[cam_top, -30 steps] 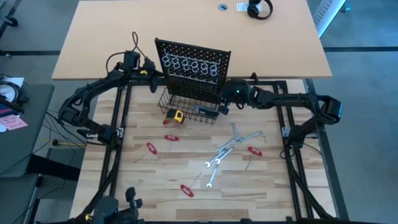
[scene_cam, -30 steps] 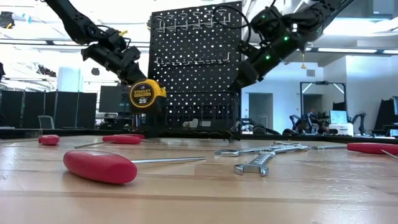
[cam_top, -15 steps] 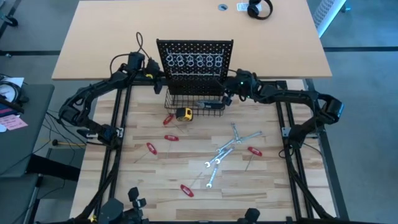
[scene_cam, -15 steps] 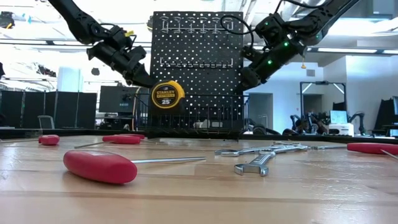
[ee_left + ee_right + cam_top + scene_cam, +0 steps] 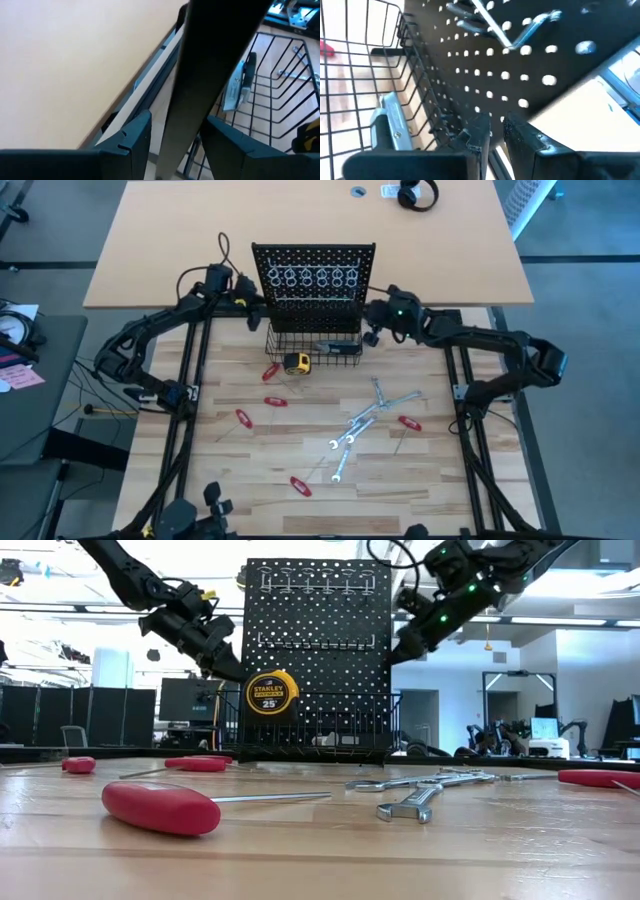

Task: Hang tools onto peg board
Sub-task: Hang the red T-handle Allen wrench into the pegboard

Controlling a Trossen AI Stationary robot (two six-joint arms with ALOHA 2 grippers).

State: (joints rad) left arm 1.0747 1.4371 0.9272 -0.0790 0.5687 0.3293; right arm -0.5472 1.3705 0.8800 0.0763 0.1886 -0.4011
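Black peg board (image 5: 314, 275) stands upright at the table's (image 5: 250, 470) far edge, its left edge clasped by the left gripper (image 5: 172, 140); the right gripper (image 5: 496, 132), fingers narrowly parted, is beside its right edge, empty. Positioning step; next, fetch a wrench (image 5: 352, 432).

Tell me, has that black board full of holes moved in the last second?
Yes. The peg board was tilted and skewed a second ago; now it stands square to the table edge, farther back, with the left gripper clamped on its left edge.

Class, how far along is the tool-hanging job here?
Done: the peg board stands upright. In hand: the left gripper clamps its edge, the right gripper sits at the opposite edge. Remaining: wrenches and red-handled tools all lie on the table, none hung.
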